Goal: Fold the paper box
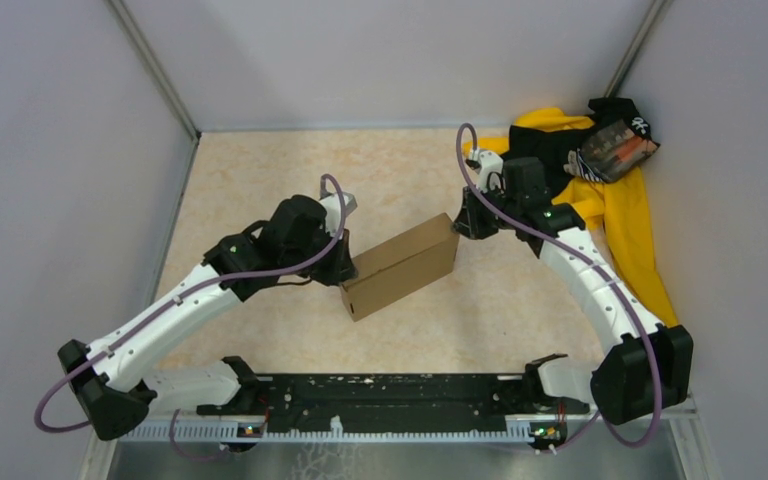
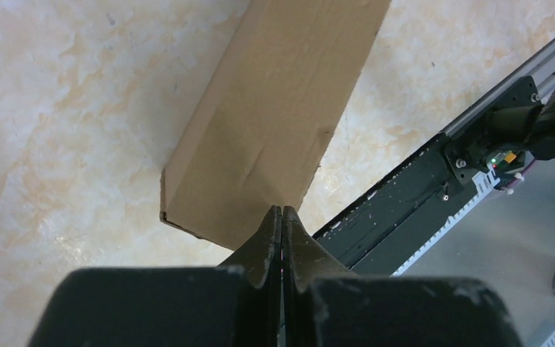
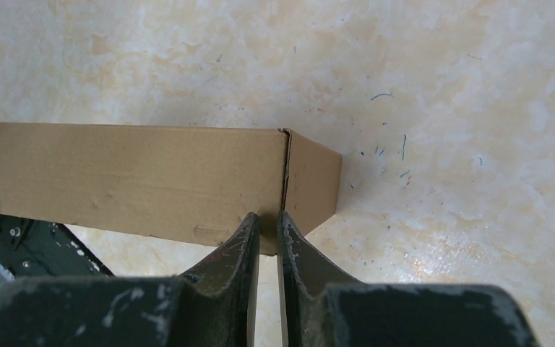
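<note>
The paper box (image 1: 400,265) is lying closed and slanted out on the counter (image 1: 260,180), already looking like a shallow rectangular carton, and both arms are working its two short ends. At the box's near-left end the left gripper (image 2: 282,211) is clenched tight, fingers pressed flat together with nothing between them, and the joined tips are hovering over the top face like a blunt wedge. At the box's far-right end the right gripper (image 3: 267,217) is sitting with its fingers nearly together, just a thin slit between them, with the tips right where the long side meets the end panel. Whether a cardboard edge is pinched in that slit, I cannot tell.

This is looking like the finishing step: seating the end flaps and squaring the box up.

Doing it well is going to mean the following:
- Push along the box's long axis, not across it, so the box is not swivelling away.
- Use the right gripper as the backstop while the left one is pressing, since the box is light and sliding freely.
- Press low and near the middle of the end panel. High pressure risks tipping the box or denting the top face.
- Go gently: the cardboard is already showing small dents near the left end.
- Watch the right corner, where the join looks slightly open.
</note>
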You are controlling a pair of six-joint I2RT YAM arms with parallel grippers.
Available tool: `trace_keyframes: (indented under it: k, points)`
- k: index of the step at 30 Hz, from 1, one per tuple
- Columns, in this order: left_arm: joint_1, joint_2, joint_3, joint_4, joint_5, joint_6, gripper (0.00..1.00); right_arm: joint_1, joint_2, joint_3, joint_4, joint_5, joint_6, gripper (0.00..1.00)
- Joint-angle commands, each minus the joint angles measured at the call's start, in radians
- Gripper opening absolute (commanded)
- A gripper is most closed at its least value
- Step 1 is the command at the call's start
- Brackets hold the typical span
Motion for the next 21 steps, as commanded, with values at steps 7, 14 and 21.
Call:
trace_keyframes:
  k: [7,14,21]
  points:
    - [-0.001,-0.072,-0.126,-0.021,-0.021,-0.120,0.00,0.024,0.027,-0.064,-0.116,0.000,0.001,0.12]
    - [-0.001,-0.121,-0.293,0.016,0.001,-0.231,0.00,0.027,0.024,-0.079,-0.114,0.003,0.006,0.11]
    - [-0.001,-0.124,-0.308,0.032,-0.055,-0.249,0.00,0.040,0.008,-0.101,-0.120,0.011,0.029,0.11]
